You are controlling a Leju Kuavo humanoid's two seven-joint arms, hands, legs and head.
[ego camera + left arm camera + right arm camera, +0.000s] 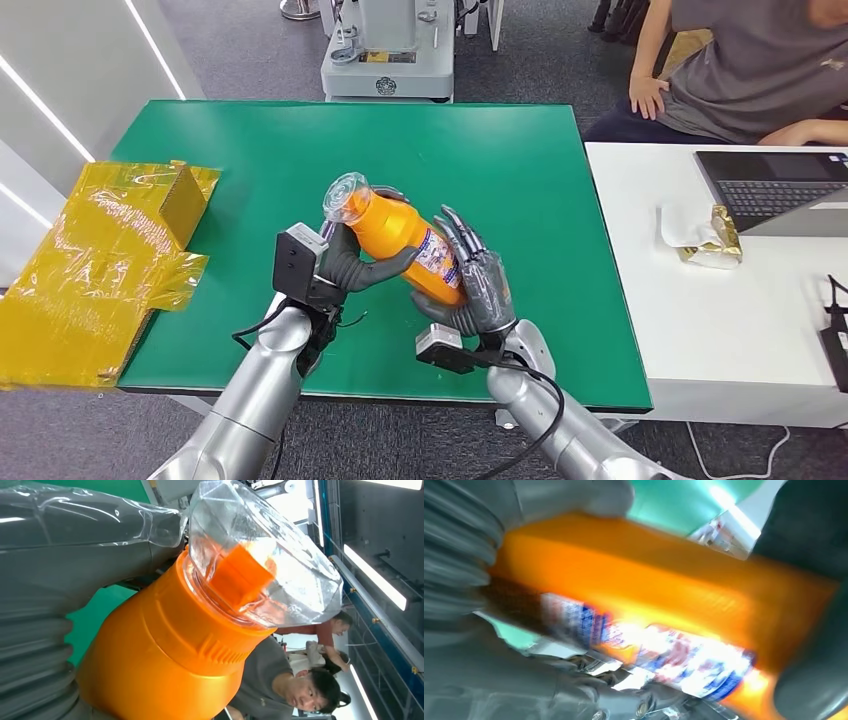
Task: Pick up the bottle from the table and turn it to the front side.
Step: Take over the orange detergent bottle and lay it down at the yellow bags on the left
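An orange bottle point(400, 235) with a clear domed cap point(345, 198) and a white-and-blue label point(437, 256) is lifted above the green table point(520, 170), tilted with its cap toward the far left. My left hand point(352, 262) grips its upper body just below the cap. My right hand point(480, 285) holds the lower end, fingers spread along the label side. In the left wrist view the cap point(260, 565) and orange shoulder point(170, 650) are very close. In the right wrist view the bottle point(649, 625) is blurred, its label point(664, 655) facing the camera.
A box covered in yellow tape point(95, 265) lies over the table's left edge. A white desk point(720, 330) to the right carries a laptop point(775, 190) and a foil wrapper point(705, 238). A person point(750, 70) sits behind it. A grey machine point(390, 50) stands beyond the table.
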